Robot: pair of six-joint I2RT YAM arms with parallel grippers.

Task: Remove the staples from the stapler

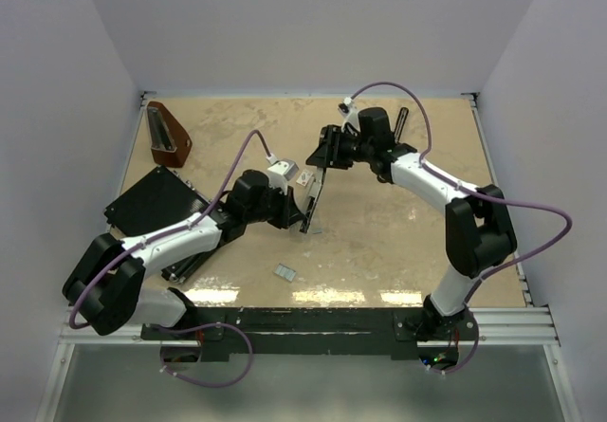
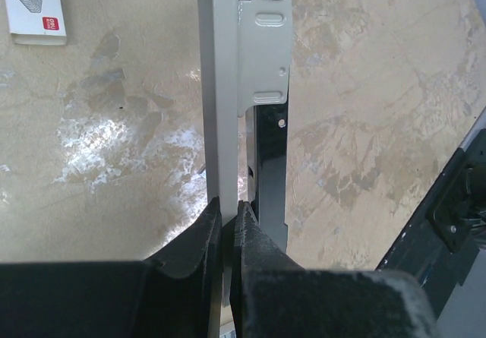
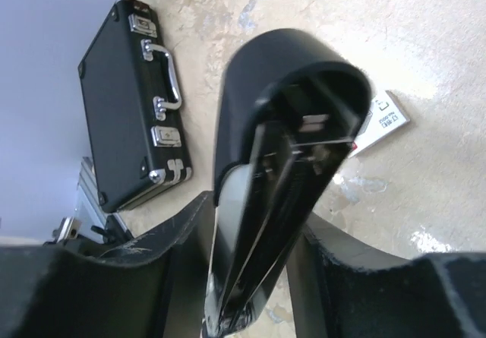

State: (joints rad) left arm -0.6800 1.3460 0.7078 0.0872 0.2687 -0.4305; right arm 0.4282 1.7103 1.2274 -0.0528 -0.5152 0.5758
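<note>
Slim stapler [image 1: 318,192], a black arm with a rounded end joined to a narrow grey metal channel, is over the middle of the beige desk [image 1: 408,242], between both arms; the left pincer [image 2: 229,210] is pinched narrow on the grey channel's near end. The right pincer [image 3: 254,220] straddles the black arm's far end, fingers close on either side, though whether they clamp it I cannot tell; a tiny silvery strip of staples [image 1: 285,272] lies on the desk nearer the bases, apart from the stapler; a small white staple box [image 1: 304,179] lies just left of the stapler.
</note>
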